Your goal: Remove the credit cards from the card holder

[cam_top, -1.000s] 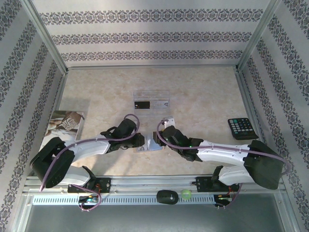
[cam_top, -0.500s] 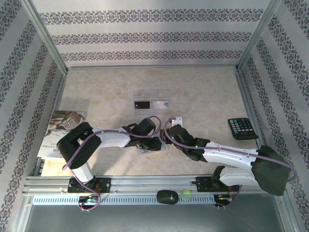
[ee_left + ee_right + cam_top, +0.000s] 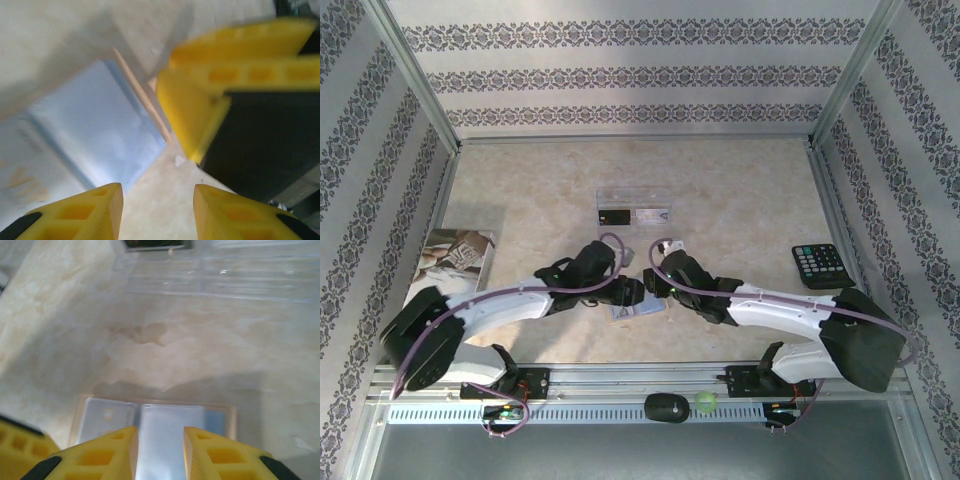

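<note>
Pale blue-grey card holder (image 3: 638, 311) lies spread open on the table (image 3: 750, 190), flat so the pockets can be reached.
Top: two credit cards (image 3: 613, 215) sit in the clear tray (image 3: 635, 198) behind it. Left wrist: left gripper (image 3: 157, 210) fingers apart, empty, at the holder's corner, all blurry. Right wrist: right gripper (image 3: 160, 450) narrowly apart over the blue lining, nothing visibly pinched; can't tell if a card's tucked inside.
</note>
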{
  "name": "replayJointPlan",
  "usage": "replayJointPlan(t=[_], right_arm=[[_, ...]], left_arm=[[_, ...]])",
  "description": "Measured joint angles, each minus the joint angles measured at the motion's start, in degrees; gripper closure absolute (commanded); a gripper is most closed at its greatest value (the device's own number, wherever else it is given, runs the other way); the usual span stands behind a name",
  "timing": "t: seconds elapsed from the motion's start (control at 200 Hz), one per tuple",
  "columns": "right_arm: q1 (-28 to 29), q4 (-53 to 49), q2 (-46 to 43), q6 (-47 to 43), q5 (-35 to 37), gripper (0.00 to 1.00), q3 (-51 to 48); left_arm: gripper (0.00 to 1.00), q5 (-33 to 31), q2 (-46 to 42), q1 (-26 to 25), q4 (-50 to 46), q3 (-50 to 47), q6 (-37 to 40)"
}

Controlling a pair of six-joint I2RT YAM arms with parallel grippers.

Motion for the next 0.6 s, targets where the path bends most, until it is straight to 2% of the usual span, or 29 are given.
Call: replayJointPlan(t=[0.17, 0.37, 0.455, 0.6], right_arm=[[0.1, -1.1, 7.7, 0.0, -6.1, 0.81, 4.0], [0.2, -7.2, 13.4, 3.1, -5.3, 0.93, 5.1], [0.2, -9.6, 14.8, 4.2, -4.4, 0.91, 7.2], [1.4, -12.0, 15.2, 4.3, -2.3, 0.81, 8.5]], left_arm=[[0.55, -5.1, -1.4, 2.5, -4.0, -1.8, 0.0], [0.53, -10.2, 0.3, 2.5, -8.2, -4.6, 0.3], [0.49, -12.3, 0.5, 2.5, -9.1, -4.6, 0.9], [0.43, -14.6, 0.4, 2.4, -9.4, -4.6, 2.1]])
